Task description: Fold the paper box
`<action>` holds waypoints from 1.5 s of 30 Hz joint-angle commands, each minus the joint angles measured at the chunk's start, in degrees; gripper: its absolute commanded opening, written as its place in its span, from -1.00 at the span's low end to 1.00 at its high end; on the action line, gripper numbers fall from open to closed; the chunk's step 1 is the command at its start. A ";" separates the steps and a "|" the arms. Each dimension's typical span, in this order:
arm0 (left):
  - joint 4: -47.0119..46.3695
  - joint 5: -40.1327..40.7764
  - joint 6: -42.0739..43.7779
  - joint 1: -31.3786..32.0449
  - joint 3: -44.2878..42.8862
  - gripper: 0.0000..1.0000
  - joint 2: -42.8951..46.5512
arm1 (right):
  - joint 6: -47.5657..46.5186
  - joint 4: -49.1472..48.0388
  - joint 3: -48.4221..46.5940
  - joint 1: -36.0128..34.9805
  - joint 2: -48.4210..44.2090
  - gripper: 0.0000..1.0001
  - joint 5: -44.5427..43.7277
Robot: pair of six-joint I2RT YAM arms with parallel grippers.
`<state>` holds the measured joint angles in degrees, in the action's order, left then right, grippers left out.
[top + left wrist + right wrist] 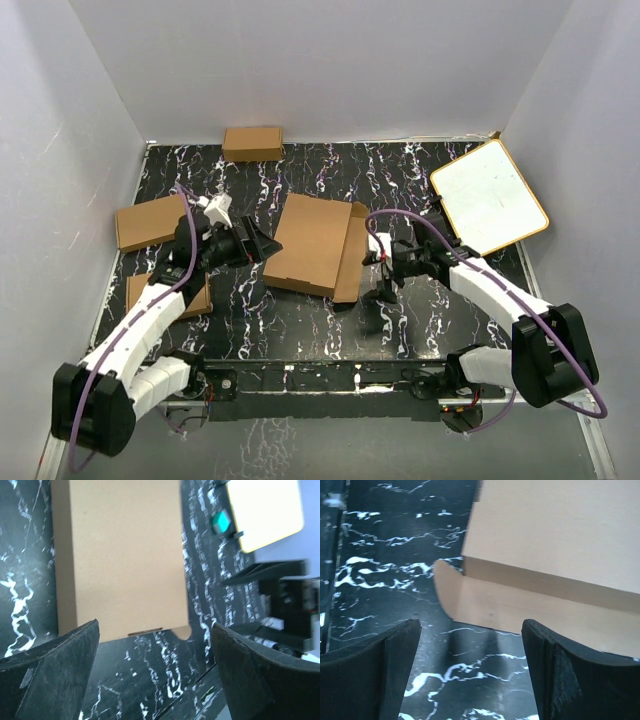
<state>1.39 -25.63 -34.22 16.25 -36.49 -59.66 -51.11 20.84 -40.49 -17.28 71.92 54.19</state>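
Observation:
The paper box [312, 243] is a brown cardboard piece lying mid-table, closed into a flat rectangle with one flap [352, 262] sticking out on its right side. My left gripper [268, 246] is open just left of the box, empty; the box fills its wrist view [122, 555]. My right gripper [381, 287] is open and empty just right of the flap. Its wrist view shows the box [560, 535] and the rounded flap [520, 605] ahead of the jaws.
Smaller ready-made brown boxes sit at the back [252, 143], at the left [150, 221] and under my left arm [140, 290]. A white board with tan rim [489, 196] leans at the back right. White walls enclose the black marbled table [300, 325].

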 commanded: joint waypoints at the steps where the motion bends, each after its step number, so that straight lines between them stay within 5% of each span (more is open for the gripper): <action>1: -4.32 1.12 -6.37 0.44 2.80 0.83 5.35 | -4.14 -5.20 2.88 -1.41 -1.56 0.79 8.49; 11: -2.57 11.11 -3.20 2.96 1.02 0.81 -0.14 | 2.76 -18.49 7.14 -12.27 0.78 0.37 -7.20; 21: -5.99 14.00 -2.18 5.43 1.55 0.66 -6.69 | -2.92 -18.37 8.32 -18.51 3.79 0.08 -11.83; 37: -10.07 13.76 -1.93 6.43 3.26 0.56 -11.00 | -1.36 -18.14 7.76 -19.48 3.84 -0.66 -10.67; 45: -10.36 14.38 -1.20 6.51 4.65 0.52 -11.28 | 0.63 -17.21 7.45 -16.02 2.93 -0.81 -10.70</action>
<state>-8.12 -12.19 -36.51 22.48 -32.53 -71.13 -51.31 5.87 -32.34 -35.62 76.23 41.74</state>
